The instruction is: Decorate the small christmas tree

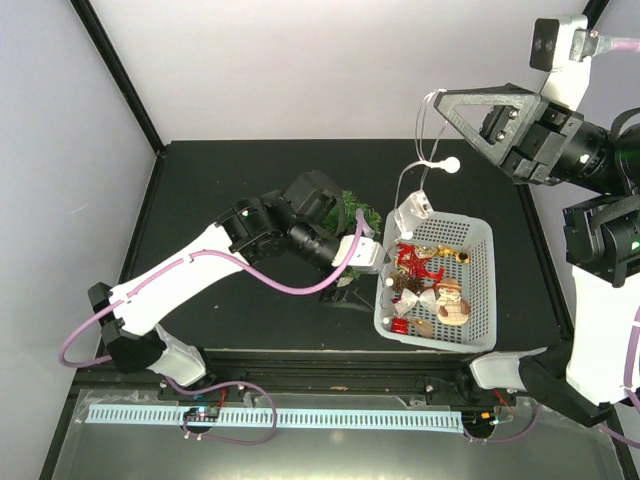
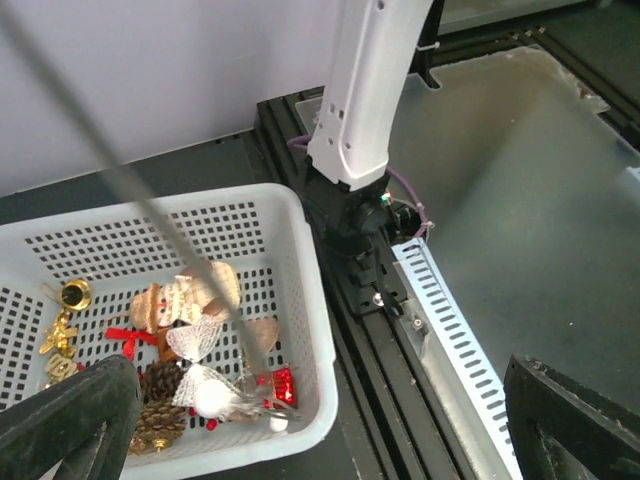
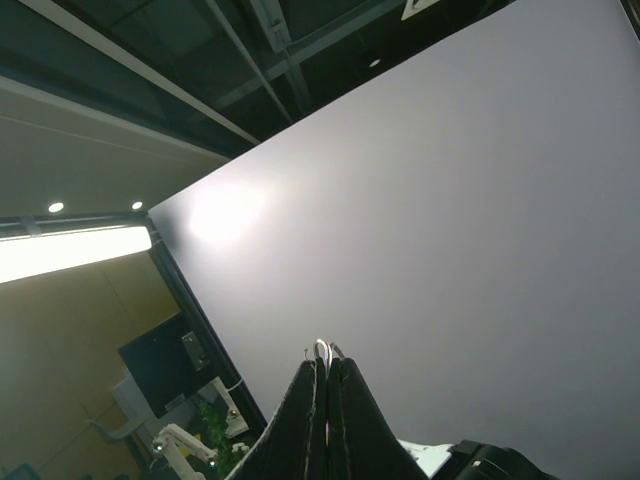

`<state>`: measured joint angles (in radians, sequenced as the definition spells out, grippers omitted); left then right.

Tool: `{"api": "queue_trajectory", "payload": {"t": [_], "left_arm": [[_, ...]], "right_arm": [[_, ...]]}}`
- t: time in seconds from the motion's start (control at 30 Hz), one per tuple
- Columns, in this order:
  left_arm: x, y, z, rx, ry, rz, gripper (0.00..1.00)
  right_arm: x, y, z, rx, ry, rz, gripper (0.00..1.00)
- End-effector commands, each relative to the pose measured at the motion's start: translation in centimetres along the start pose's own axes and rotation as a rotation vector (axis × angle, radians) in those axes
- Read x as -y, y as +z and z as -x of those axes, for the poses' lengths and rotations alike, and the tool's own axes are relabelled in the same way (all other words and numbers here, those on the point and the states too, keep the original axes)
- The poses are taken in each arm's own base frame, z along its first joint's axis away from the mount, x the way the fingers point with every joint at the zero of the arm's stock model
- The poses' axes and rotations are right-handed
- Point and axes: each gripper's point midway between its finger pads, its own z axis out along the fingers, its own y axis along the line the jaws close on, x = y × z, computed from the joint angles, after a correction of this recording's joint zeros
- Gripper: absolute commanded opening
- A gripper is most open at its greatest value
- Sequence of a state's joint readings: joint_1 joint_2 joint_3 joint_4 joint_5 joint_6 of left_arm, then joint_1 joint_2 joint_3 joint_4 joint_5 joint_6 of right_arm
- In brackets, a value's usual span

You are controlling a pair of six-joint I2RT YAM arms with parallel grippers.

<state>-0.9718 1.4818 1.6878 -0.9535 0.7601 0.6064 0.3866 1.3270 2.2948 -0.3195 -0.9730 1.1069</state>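
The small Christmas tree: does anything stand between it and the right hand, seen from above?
Yes. The left arm lies over the tree and hides most of it from above. The right hand is raised, shut on a white string, and the basket stands beside the tree on that side.

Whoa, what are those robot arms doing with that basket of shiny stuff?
They're decorating the small christmas tree. The right gripper, raised high and pinched shut, holds a thin white beaded string that trails down into the white basket of red and gold ornaments. The left gripper is wide open and empty at the basket's left rim, beside the tree. The left arm hides much of the tree, and no ornaments show on it.
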Motion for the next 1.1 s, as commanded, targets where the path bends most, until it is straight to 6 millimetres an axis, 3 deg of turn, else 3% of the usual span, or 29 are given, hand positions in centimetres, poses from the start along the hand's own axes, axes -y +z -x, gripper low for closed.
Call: {"api": "queue_trajectory", "payload": {"t": [0.0,0.17,0.3,0.37,0.47,0.57,0.67,0.77,0.8,0.87,1.0,1.07], "left_arm": [[-1.3,0.3,0.8,0.025,0.021,0.053,0.99],[-1.7,1.1,0.6,0.053,-0.004,0.047,0.99],[-0.9,2.0,0.7,0.087,-0.054,-0.041,0.96],[-0.9,2.3,0.7,0.098,-0.066,-0.064,0.86],[-1.2,2.6,0.7,0.092,-0.067,-0.066,0.57],[-0.8,2.4,0.9,0.098,-0.071,-0.085,0.46],[-0.1,2.3,1.3,0.121,-0.085,-0.128,0.47],[0.5,2.5,1.3,0.134,-0.096,-0.175,0.6],[0.5,2.5,1.4,0.134,-0.098,-0.177,0.59],[0.4,2.6,1.3,0.132,-0.099,-0.175,0.46],[0.3,2.4,0.7,0.103,-0.082,-0.144,0.05],[-0.2,1.9,0.3,0.085,-0.078,-0.098,0.01]], "right_arm": [[-1.9,-0.5,-0.5,-0.014,-0.033,0.03,0.01],[-1.4,-0.8,-1.2,-0.02,-0.032,0.016,0.01],[-0.8,-1.0,-1.6,-0.017,-0.029,-0.001,0.01],[-0.6,-1.1,-1.8,-0.017,-0.03,-0.007,0.01],[-0.6,-1.2,-2.1,-0.018,-0.034,-0.01,0.01],[-0.8,-1.3,-2.2,-0.019,-0.044,-0.009,0.01],[-0.7,-1.5,-2.3,-0.018,-0.056,-0.02,0.01],[-0.1,-1.4,-2.4,-0.017,-0.048,-0.033,0.01],[0.1,-1.5,-2.5,-0.017,-0.047,-0.035,0.01],[0.2,-1.5,-2.5,-0.014,-0.048,-0.04,0.01],[0.2,-1.6,-2.6,-0.012,-0.059,-0.047,0.01],[0.1,-1.7,-2.5,-0.005,-0.074,-0.06,0.01]]}}
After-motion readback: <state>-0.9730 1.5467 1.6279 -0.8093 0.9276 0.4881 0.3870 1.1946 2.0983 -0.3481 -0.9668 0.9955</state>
